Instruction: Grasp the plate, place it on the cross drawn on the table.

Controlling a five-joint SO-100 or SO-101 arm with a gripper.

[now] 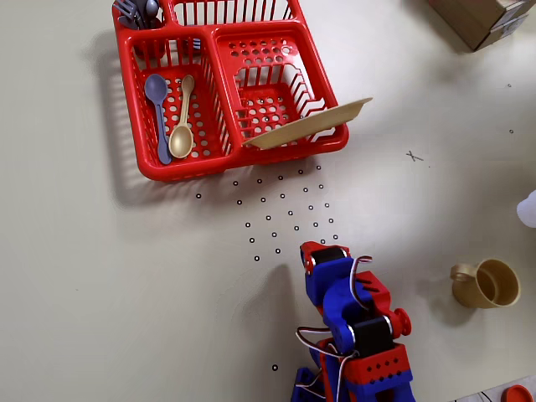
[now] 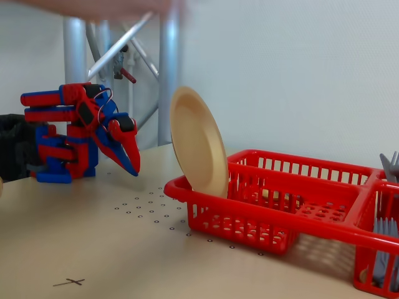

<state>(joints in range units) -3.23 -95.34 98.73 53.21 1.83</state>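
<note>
A tan plate (image 1: 310,124) stands on its edge in the red dish rack (image 1: 142,159), leaning at the rack's near right corner; in the fixed view the plate (image 2: 198,142) rises above the rack's (image 2: 280,232) left end. The small pen-drawn cross (image 1: 414,156) lies on the bare table to the right of the rack; it also shows in the fixed view (image 2: 70,282) at the front left. My red and blue gripper (image 1: 325,249) is folded back near the arm's base, well short of the rack. In the fixed view the gripper (image 2: 133,168) points down, shut and empty.
A purple spoon (image 1: 157,109) and a tan spoon (image 1: 182,126) lie in the rack's left compartment. A tan cup (image 1: 487,283) stands at the right. A cardboard box (image 1: 486,18) sits at the top right. Small dots (image 1: 285,209) mark the table between rack and arm.
</note>
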